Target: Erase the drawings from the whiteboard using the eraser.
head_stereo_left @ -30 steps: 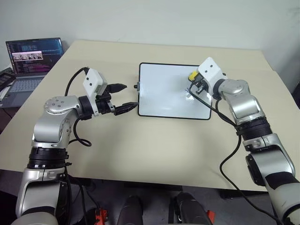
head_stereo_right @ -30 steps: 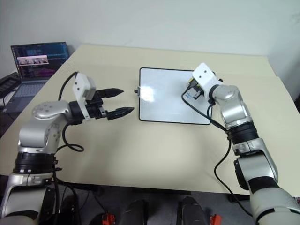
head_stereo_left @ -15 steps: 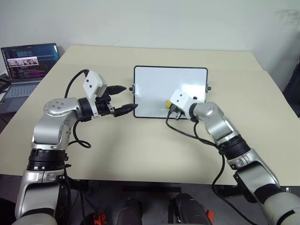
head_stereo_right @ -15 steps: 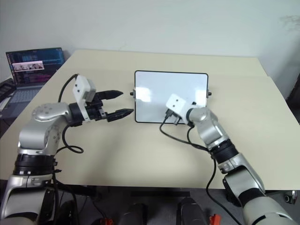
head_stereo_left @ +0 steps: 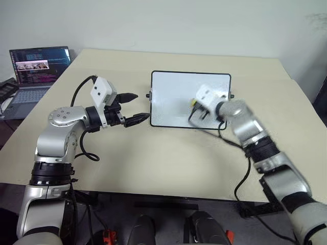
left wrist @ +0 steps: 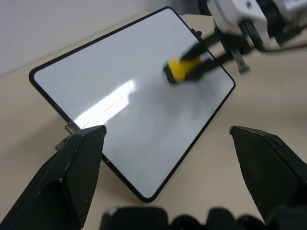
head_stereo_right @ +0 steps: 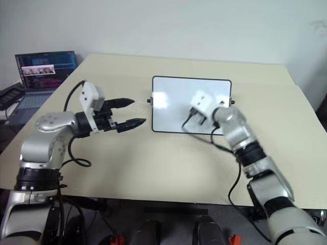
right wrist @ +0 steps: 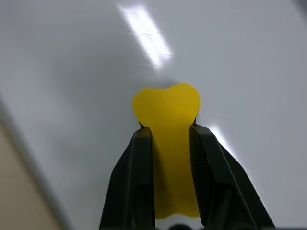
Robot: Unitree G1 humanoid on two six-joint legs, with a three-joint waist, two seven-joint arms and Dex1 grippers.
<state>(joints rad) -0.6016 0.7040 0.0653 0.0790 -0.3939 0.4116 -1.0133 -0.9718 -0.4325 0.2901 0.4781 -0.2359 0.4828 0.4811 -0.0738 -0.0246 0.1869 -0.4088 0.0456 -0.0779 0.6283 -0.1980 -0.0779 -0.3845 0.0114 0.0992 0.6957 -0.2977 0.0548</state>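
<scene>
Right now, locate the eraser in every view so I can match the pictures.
Left eye view: eraser on the whiteboard, right of centre, in the right gripper.
Right eye view: same spot, near the lower edge.
Left wrist view: yellow block on the board.
Right wrist view: centre, between the fingers.
Shared landmark: the board's black frame.

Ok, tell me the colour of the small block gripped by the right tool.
Yellow: the small block eraser shows best in the right wrist view.
</scene>
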